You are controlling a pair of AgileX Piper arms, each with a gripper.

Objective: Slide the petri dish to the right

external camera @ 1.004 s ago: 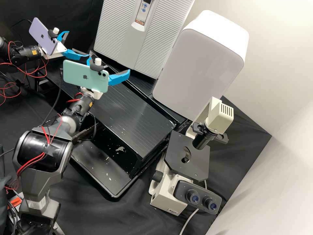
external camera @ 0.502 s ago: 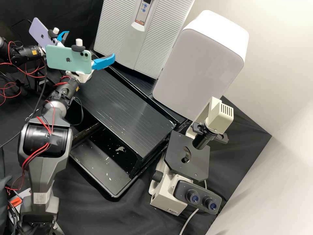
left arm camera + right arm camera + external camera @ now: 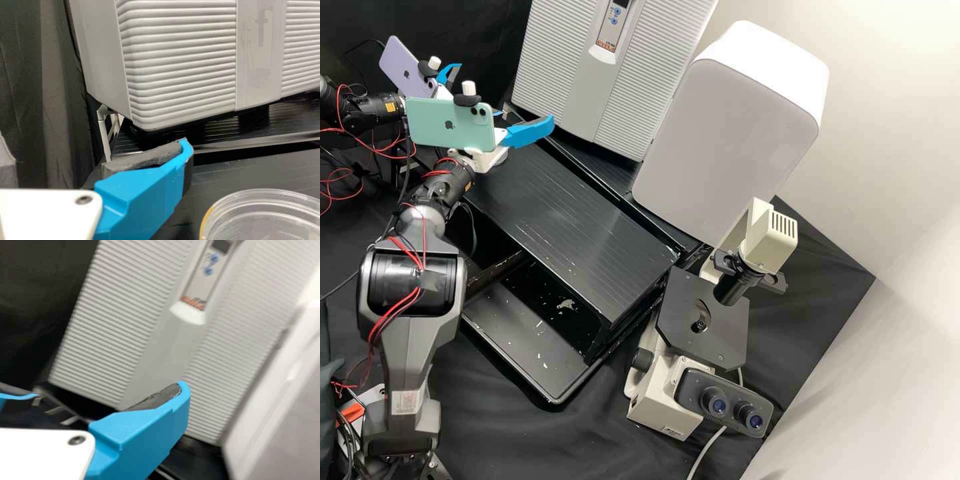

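Clear petri dish on black bench.

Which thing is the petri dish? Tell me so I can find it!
Find the big ribbed grey-white machine at the back of the bench. On the black platform in front of its base lies the petri dish. It is the only round, see-through thing there, shallow, with a yellowish edge.

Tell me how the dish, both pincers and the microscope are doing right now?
petri dish: lying flat on the black platform, nothing gripping it.
left pincer: beside the petri dish, holding nothing.
right pincer: up above the black platform, holding nothing.
microscope: standing upright next to the black platform.
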